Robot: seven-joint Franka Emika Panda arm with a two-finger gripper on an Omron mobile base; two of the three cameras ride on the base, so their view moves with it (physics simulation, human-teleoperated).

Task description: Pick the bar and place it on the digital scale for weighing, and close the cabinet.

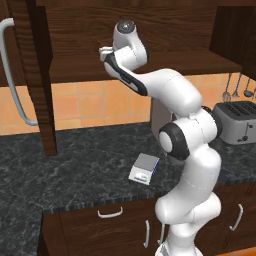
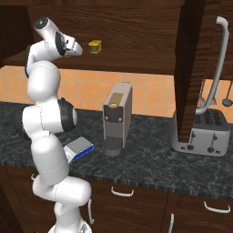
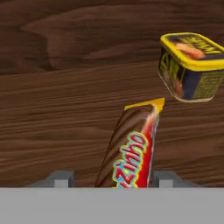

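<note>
Hand view: bar lies on the cabinet shelf, between the spread fingertips of the hand, not yet pinched. Jar sits beyond, to the right. Risk: an off-centre close could push the bar askew.

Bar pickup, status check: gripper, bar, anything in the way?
Gripper open, fingertips either side of the bar on the cabinet shelf. Yellow jar close beside, apart from bar. Digital scale bare; cabinet door open.

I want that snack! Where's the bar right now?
In the hand view, the bar lies on the wooden cabinet shelf, between the finger tips, with the small yellow jar beyond it.
</note>
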